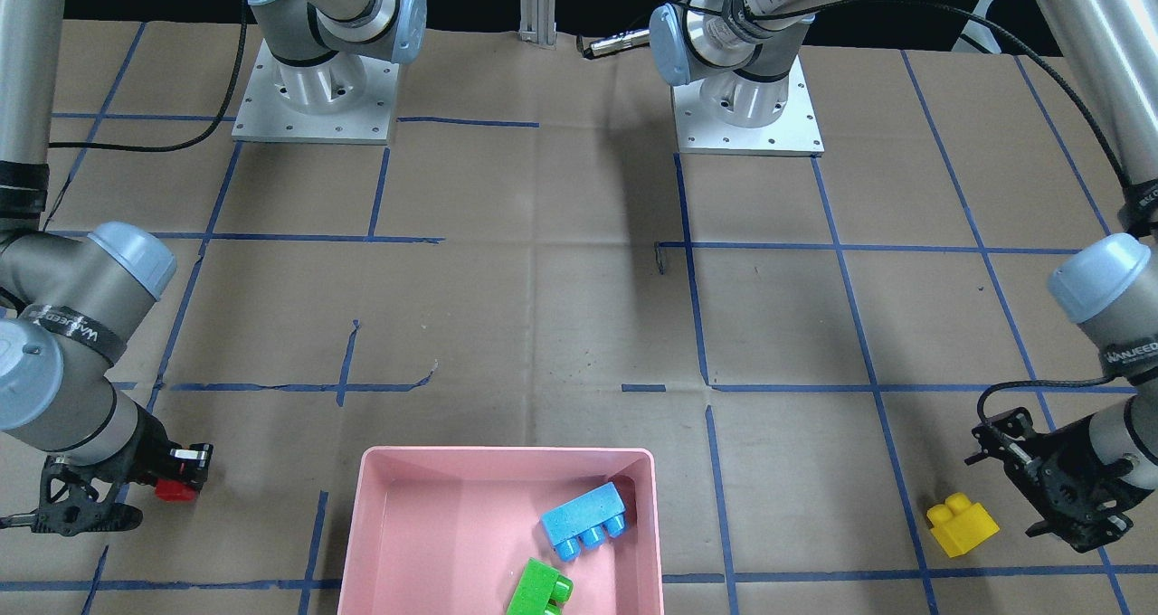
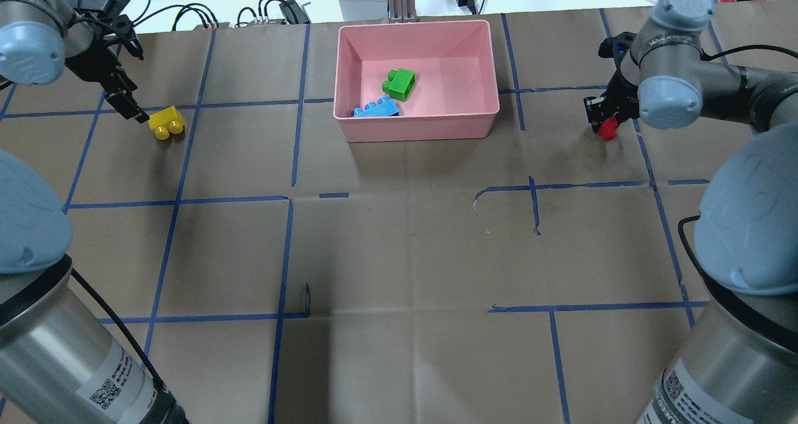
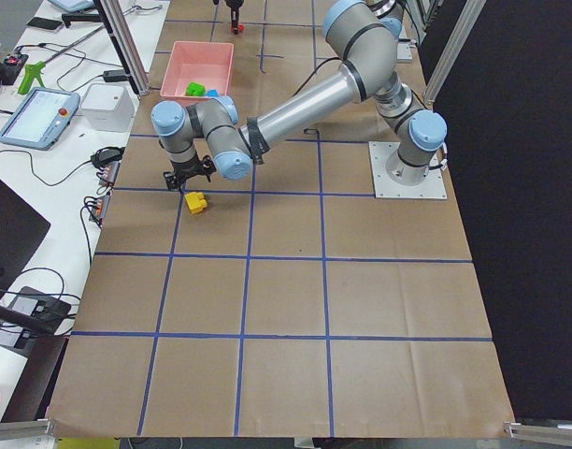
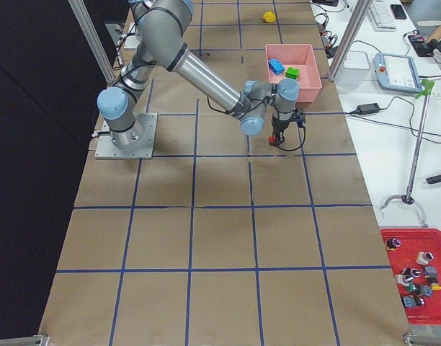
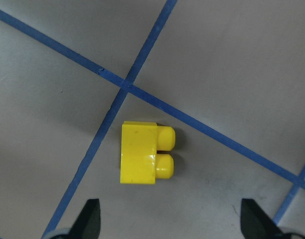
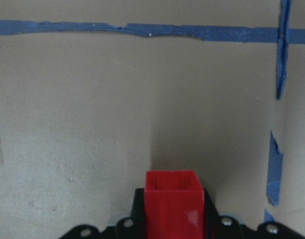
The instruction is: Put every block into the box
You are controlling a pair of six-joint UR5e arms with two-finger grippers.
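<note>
Front-facing view: the pink box point(image 1: 434, 543) holds the light-blue block point(image 1: 583, 514) and the green block point(image 1: 540, 588). Overhead: right jaws clamp the red block point(image 2: 606, 129), apart from the box. Left wrist: left jaws spread wide, empty, over the yellow block point(image 5: 142, 153) on the tabletop point(image 5: 242, 74).

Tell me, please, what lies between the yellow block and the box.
The overhead view shows only paper and blue tape lines between yellow block and box.

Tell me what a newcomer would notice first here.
The pink box, far across the table from the robot, holds the green block and blue block. To either side, the left gripper hangs open near the yellow block, while the right gripper is shut on the red block.
</note>
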